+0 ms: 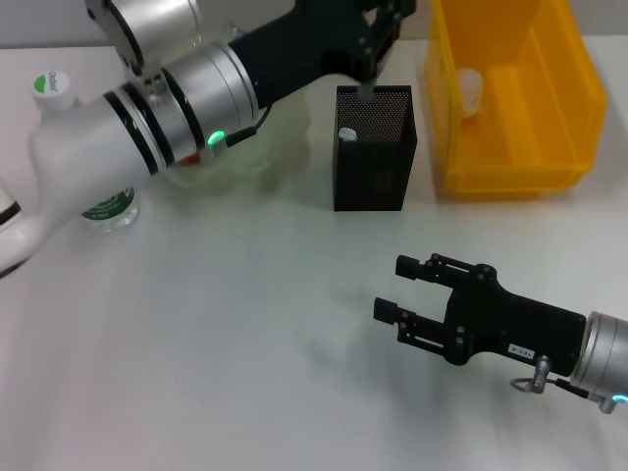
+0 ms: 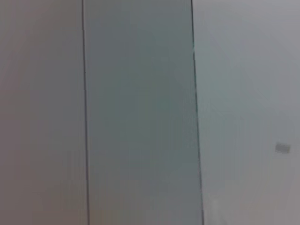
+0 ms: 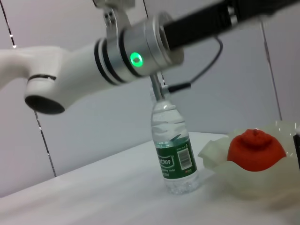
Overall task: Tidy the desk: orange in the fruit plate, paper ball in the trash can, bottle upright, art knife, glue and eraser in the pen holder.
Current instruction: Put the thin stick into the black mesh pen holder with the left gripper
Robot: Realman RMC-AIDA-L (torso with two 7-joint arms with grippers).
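While the left claw (image 1: 367, 86) hangs directly over the pen holder (image 1: 373, 147) near the far edge of the worktop (image 1: 226, 334), it pinches a slim grey stick, seemingly the glue (image 1: 366, 93), whose lower end sits at the holder's mouth. A white-tipped item, likely the art knife (image 1: 345, 134), already stands inside the holder. By the look of it, the step in hand is dropping the glue in; the next move calls for spreading the fingers so the stick falls straight, then lifting clear without tipping the holder.

The orange (image 3: 256, 149) lies in the fruit plate (image 3: 220, 154), the bottle (image 3: 174, 150) stands upright beside it toward the left edge, and a paper ball (image 1: 472, 90) rests in the trash can (image 1: 510, 147) at the far right corner. No eraser is visible. The right claw (image 1: 400, 289) hovers spread and empty over the near right part.
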